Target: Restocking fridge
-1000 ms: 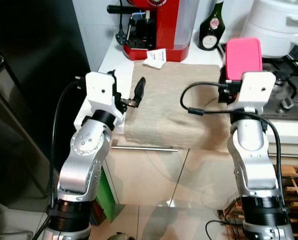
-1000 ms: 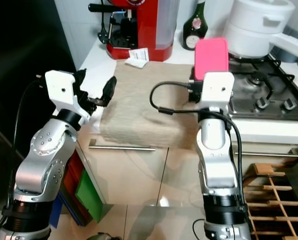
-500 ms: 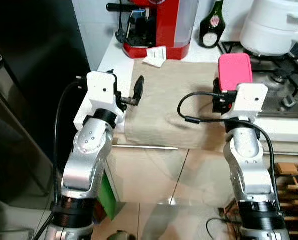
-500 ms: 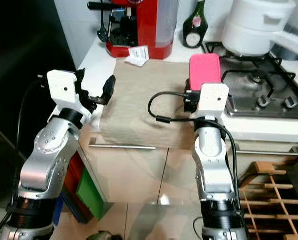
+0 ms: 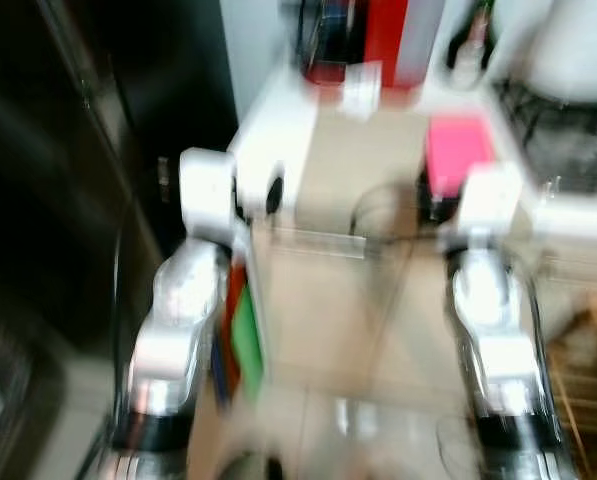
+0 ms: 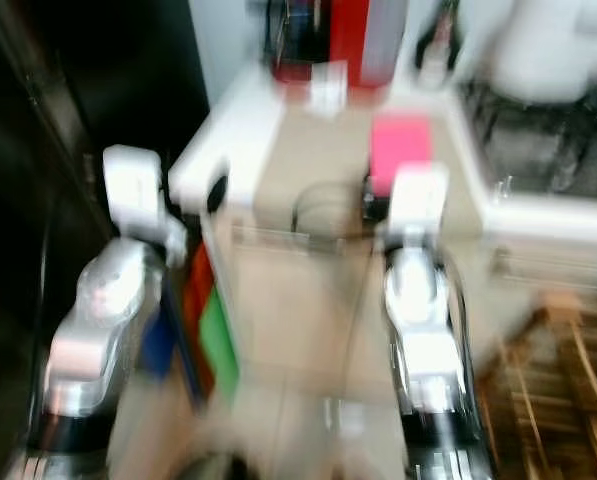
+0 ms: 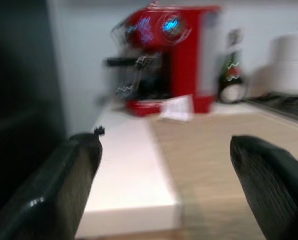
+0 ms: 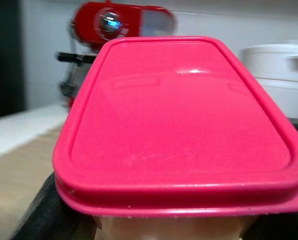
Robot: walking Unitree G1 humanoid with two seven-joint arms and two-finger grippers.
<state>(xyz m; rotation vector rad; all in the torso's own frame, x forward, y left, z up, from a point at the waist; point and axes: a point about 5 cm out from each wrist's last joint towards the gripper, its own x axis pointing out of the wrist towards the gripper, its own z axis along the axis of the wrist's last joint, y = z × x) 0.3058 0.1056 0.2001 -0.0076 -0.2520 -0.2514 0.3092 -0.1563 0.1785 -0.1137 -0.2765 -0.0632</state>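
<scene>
Head views heavily blurred. Right claw point(image 6: 403, 195) clamped on pink-lidded container point(image 8: 178, 115), held above front edge of bench point(image 5: 278, 130), over beige cloth point(image 7: 213, 145), near hob point(image 6: 538, 140). Left claw point(image 7: 163, 185) spread wide, holding nothing, at bench's front left corner, beside dark fridge point(image 5: 78, 200). Red coffee machine point(image 7: 163, 55), dark bottle point(image 7: 232, 75), white pot point(image 7: 291, 60) along bench's back edge. White paper point(image 7: 177, 107) lies before coffee machine.
</scene>
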